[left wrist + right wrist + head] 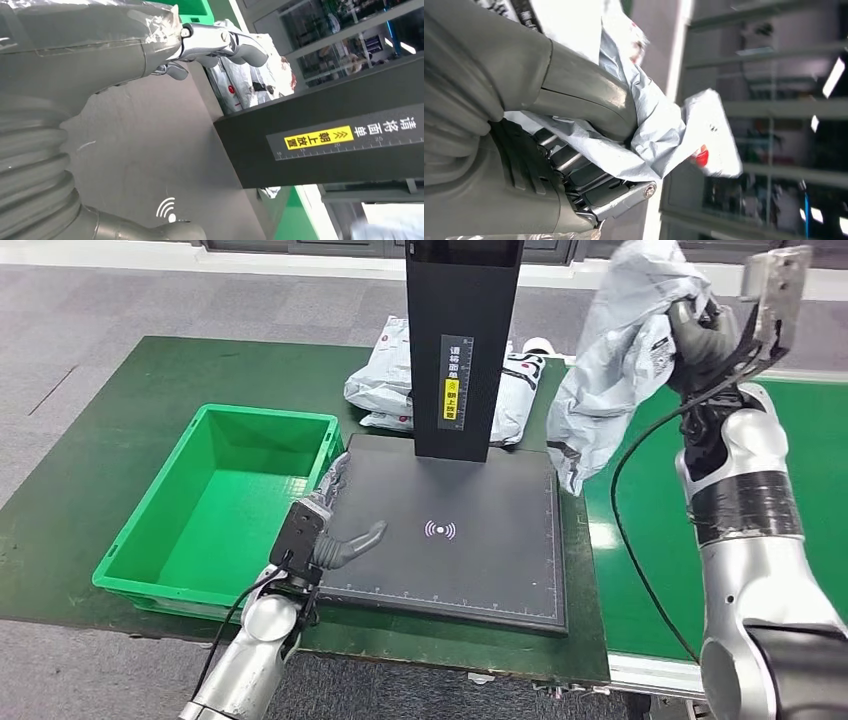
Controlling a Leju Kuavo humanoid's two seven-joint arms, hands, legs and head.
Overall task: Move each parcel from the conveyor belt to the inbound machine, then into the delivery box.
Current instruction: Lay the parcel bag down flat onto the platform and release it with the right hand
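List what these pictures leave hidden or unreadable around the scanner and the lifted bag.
- Parcels behind the scanner: the black column hides their middle in the head view, so their number is unclear.
- Column top: cut off by the head view's upper edge.
- Held grey bag: crumpled in the right hand, any label hidden; the right wrist view shows folds and bits of print.
- Yellow sticker: print too small in the head view.
- Left hand: no contact with the scanner plate can be confirmed.

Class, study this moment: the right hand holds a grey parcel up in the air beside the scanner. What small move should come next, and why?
Probably swing the right hand leftward and lower the grey parcel onto the black scanner plate. The parcel hangs beyond the plate's right edge, and the plate looks bare; the left hand rests at its left edge, holding nothing.
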